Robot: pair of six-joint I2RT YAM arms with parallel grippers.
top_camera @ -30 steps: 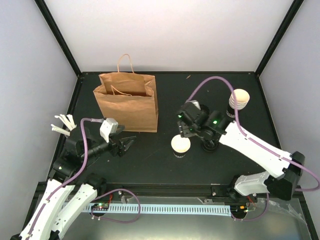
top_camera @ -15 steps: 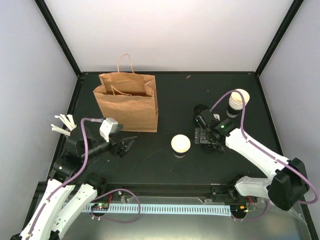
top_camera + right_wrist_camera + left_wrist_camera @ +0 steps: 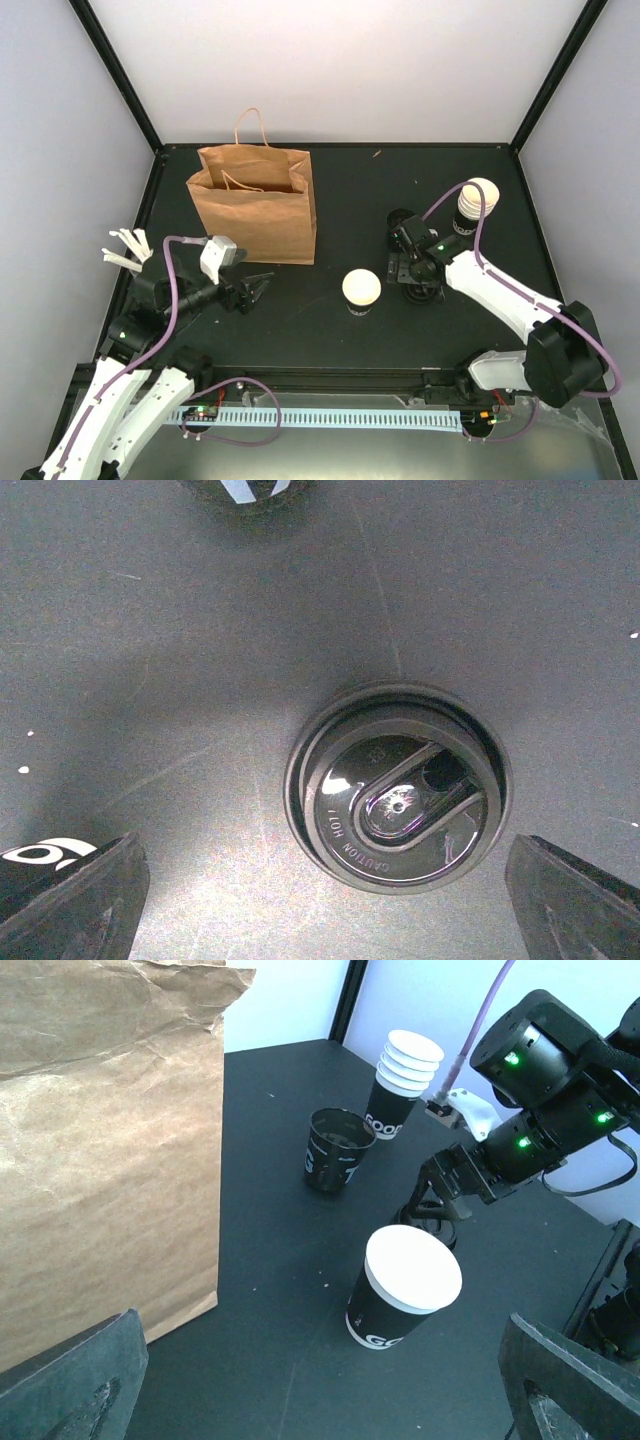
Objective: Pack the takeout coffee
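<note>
takeout coffee stands alone, spread right gripper moved off above a lid, left gripper spread too

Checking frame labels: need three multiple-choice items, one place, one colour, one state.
1. Where is the takeout coffee cup relative to the paper bag? A inside it; B to its right, apart; C leaning on it.
2. What colour is the lid? A white; B black; C brown.
3. The right end effector is: A shut on the lid; B shut on the cup; C open above the lid.
Key: B, the cup stands alone in the top view; B, the wrist view shows it black; C, its jaws stand wide of the lid.
</note>
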